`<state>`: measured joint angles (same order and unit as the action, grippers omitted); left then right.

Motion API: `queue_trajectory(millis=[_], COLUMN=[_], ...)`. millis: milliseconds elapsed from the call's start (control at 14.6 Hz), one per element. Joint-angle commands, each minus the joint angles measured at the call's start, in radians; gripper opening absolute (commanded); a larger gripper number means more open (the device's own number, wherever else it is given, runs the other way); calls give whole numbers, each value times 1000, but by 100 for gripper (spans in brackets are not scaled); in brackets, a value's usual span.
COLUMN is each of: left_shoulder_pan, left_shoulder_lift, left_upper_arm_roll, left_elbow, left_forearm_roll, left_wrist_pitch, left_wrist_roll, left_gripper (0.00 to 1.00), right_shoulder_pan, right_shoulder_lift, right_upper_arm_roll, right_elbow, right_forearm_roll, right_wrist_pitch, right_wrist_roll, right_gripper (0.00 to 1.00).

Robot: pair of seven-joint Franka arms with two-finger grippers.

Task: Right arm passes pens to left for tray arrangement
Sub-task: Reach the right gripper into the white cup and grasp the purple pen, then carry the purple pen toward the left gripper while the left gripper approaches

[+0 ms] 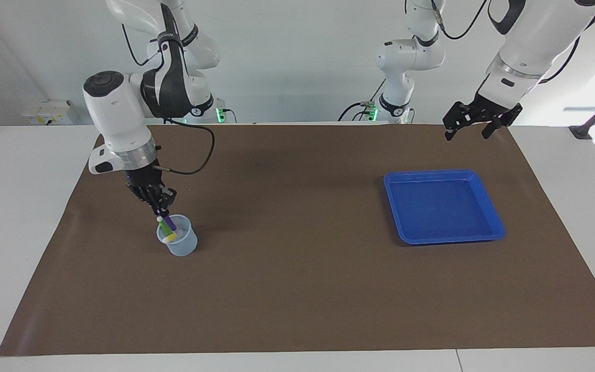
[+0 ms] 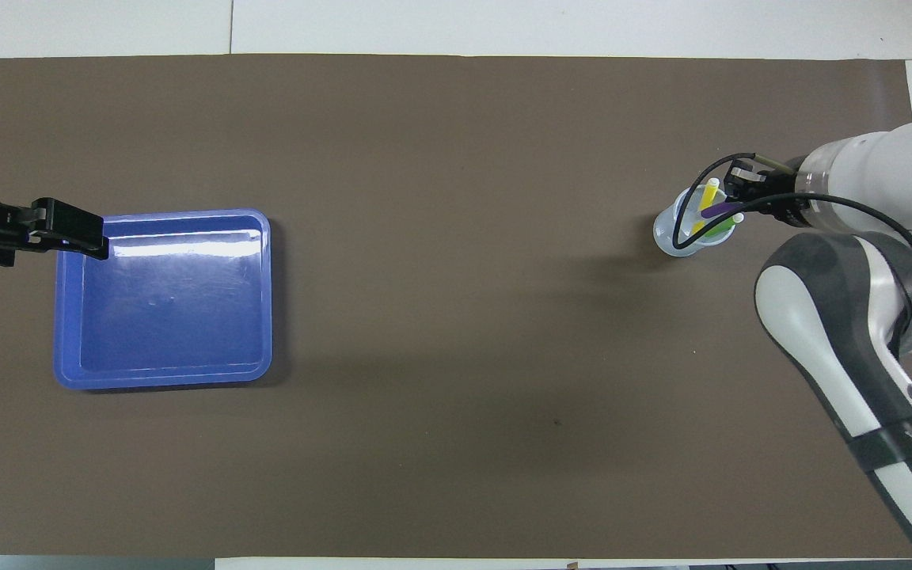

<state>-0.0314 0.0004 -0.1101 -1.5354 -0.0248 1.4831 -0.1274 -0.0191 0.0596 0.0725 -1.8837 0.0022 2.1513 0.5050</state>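
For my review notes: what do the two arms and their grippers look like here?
Both arms are glossy white jointed arms with dark grey joint panels and silver wrist rings. The right gripper is black and two-fingered; a black cable loops from its wrist, and a thin metal pin juts sideways there. The left gripper is also black and two-fingered, with no side pin. Green lights glow at the bases.

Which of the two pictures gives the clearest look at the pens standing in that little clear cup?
The overhead view: the small clear bluish plastic cup shows yellow, purple and green pens fanned apart. In the facing view they bunch together under the right tool.
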Motion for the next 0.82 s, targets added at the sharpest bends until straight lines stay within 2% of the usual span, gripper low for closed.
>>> queue_trajectory(millis=[0, 137, 342, 478, 615, 752], left_shoulder_pan=[5, 5, -11, -19, -19, -13], left_shoulder_lift=[-10, -10, -28, -37, -49, -53], left_upper_arm_roll=[3, 3, -2, -5, -6, -3], left_elbow=[3, 3, 3, 3, -2, 0], left_forearm_roll=[-9, -9, -9, -17, -33, -143], left_wrist_pitch=[-17, -17, -47, -50, -66, -58], left_wrist_roll=[11, 11, 9, 6, 9, -62], left_gripper=[100, 100, 100, 100, 100, 100], right_shoulder_pan=[-5, -5, -5, -5, -5, -4], right_shoulder_lift=[-17, -17, -6, -3, 15, 29], right_upper_arm_roll=[12, 13, 24, 67, 169, 263], right_elbow=[124, 194, 210, 215, 248, 259], right_forearm_roll=[2, 127, 328, 461, 483, 478], right_wrist_pitch=[-153, -220, -174, -116, -58, 52], right_wrist_roll=[27, 38, 180, 335, 561, 825], right_gripper=[0, 0, 0, 0, 0, 0])
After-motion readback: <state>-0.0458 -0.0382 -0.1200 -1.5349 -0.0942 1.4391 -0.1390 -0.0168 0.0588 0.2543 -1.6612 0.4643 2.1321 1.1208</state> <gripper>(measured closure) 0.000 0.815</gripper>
